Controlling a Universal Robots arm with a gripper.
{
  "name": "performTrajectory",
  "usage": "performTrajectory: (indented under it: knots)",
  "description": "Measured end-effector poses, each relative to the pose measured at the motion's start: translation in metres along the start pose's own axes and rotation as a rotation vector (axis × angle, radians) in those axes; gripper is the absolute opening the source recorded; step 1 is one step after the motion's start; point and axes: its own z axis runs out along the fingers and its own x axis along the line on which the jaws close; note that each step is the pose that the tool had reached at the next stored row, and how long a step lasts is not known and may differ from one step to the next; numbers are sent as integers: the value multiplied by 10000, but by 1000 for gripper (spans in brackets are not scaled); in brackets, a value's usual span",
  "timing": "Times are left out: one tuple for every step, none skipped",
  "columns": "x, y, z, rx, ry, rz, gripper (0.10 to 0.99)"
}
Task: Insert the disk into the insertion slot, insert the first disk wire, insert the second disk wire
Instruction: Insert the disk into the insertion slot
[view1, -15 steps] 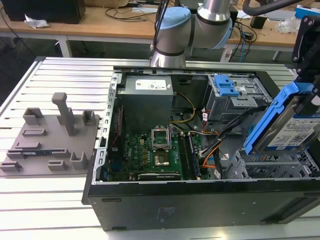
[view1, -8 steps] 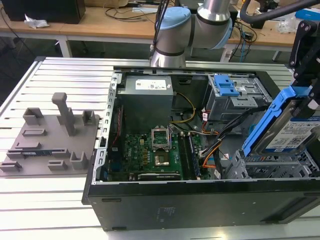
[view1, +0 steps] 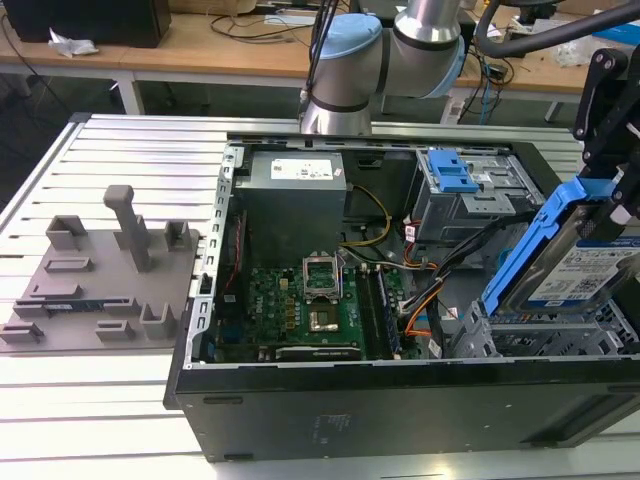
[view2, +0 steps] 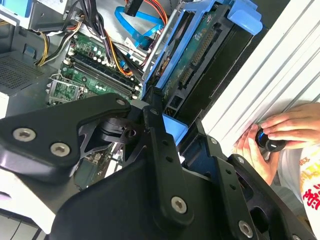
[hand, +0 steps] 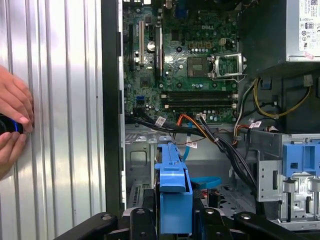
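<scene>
The disk (view1: 578, 268), a silver drive with a white label in a bright blue carrier, hangs tilted over the right end of the open computer case. My gripper (view1: 612, 200) is shut on its upper end. Its lower edge sits just above the insertion slot (view1: 545, 338), a low grey perforated cage at the case's front right. The second wrist view shows the disk's green circuit side (view2: 200, 65) between my black fingers (view2: 159, 150). Seen edge-on in the first wrist view, the carrier (hand: 173, 190) is clamped at the gripper (hand: 173, 216). Loose black, orange and blue wires (view1: 432, 300) lie beside the cage.
A taller grey cage with a blue latch (view1: 458, 180) stands behind the slot. The motherboard (view1: 310, 300) and power supply (view1: 297, 185) fill the case's left part. A grey fixture plate (view1: 95, 275) lies on the ribbed table. A person's hands (view2: 280, 135) hold a small black knob beside the case.
</scene>
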Motion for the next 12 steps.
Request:
performTrajectory:
  knots:
    - [0, 0, 8, 0, 0, 0, 365]
    - [0, 0, 13, 0, -1, 0, 365]
    - [0, 0, 19, 0, 0, -1, 365]
    - [1, 1, 28, 0, -1, 1, 365]
    - [1, 0, 37, 0, -1, 1, 365]
    - [2, 0, 47, 0, 0, 1, 365]
    - [2, -3, 52, -2, -1, -1, 365]
    - [2, -6, 56, -6, -1, -2, 365]
    - [2, -6, 62, -10, -1, 1, 365]
    - [2, -6, 70, -12, 0, 1, 365]
    - [3, -5, 81, -14, 1, 2, 365]
    - [3, -6, 92, -14, 0, 1, 365]
